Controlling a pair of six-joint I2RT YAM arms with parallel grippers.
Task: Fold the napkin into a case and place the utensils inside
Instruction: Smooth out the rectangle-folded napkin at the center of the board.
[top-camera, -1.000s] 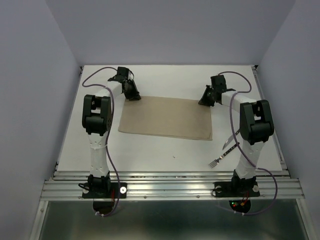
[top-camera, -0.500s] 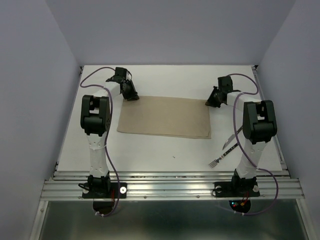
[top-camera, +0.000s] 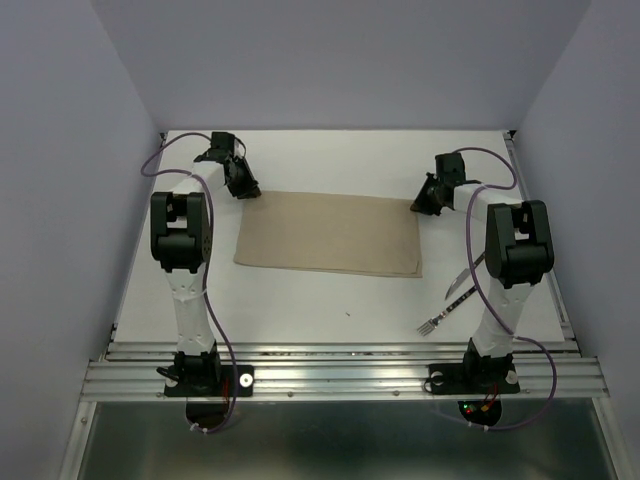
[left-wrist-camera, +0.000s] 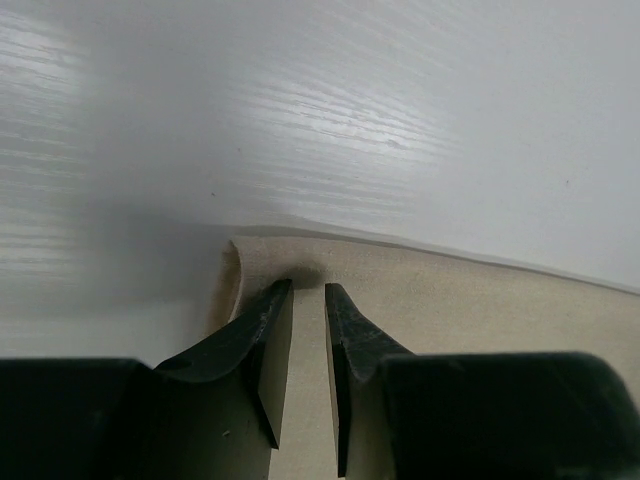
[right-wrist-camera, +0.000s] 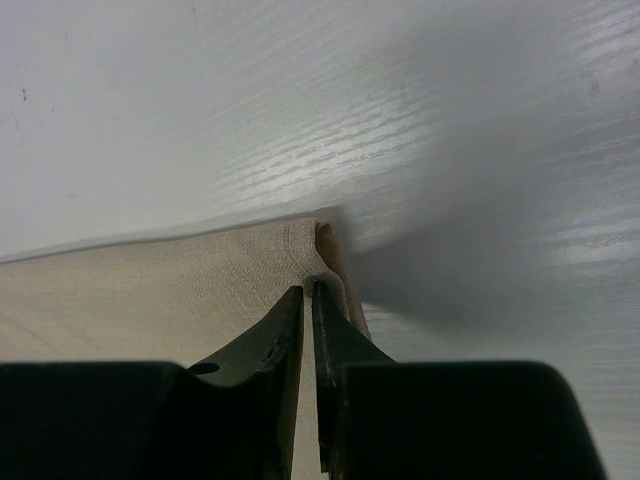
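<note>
Our napkin (top-camera: 330, 233) lies folded into a flat strip across the far middle of the table (top-camera: 300, 310). The right gripper (right-wrist-camera: 307, 290) pinches its far right corner. The left gripper (left-wrist-camera: 308, 288) hangs over the far left corner, fingers slightly spread, gripping nothing. The fork (top-camera: 433, 323) and knife (top-camera: 458, 278) lie near our right arm.

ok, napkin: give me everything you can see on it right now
The napkin is plain beige-tan woven cloth, no pattern, lying flat as a wide rectangle on the white table, apparently folded over: layers show at the far right corner. That corner is raised and pinched in the right gripper. The far left corner curls up slightly; the left gripper stands over it, jaws parted, not gripping. Nothing lies on it.
</note>
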